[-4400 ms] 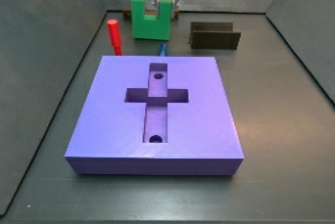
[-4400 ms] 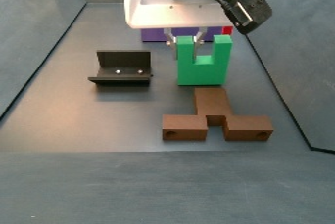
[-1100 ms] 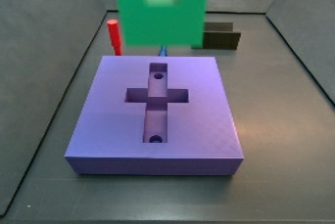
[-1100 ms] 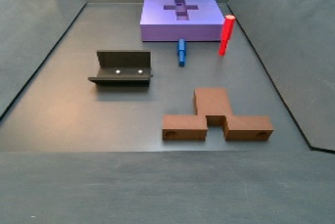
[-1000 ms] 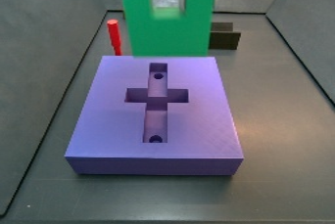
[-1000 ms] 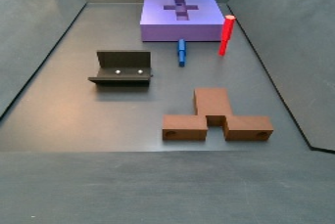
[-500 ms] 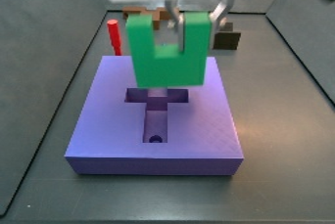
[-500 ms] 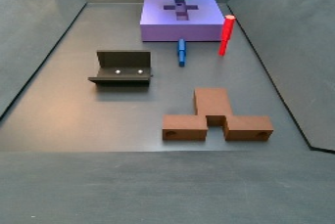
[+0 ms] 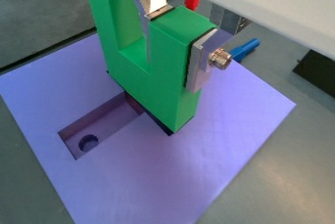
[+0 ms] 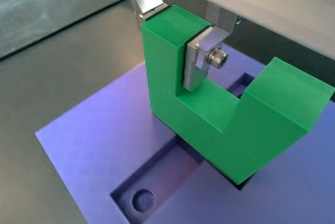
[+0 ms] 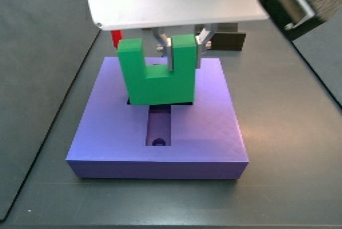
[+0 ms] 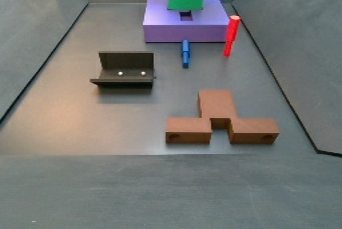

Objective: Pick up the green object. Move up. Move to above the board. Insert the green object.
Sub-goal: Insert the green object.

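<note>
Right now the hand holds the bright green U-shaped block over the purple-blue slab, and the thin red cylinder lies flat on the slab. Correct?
Not quite. The hand does hold the bright green U-shaped block over the purple-blue slab, but the thin red cylinder stands upright on the floor beside the slab, as a side view shows.

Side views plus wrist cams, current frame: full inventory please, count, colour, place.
green U-shaped block: 1, bright green, prongs up, held by the gripper, base down at the board's cross recess
purple-blue board: 1, cross-shaped recess with a round hole visible at its near end, at the far end of the floor in a side view
thin red cylinder: 1, red, upright beside the board
small blue rod: 1, blue, lying on the floor by the board
dark olive U-shaped block: 1, behind the board
brown T-shaped block: 1, brown, flat on the floor
gripper: 1, silver fingers clamped on one prong
</note>
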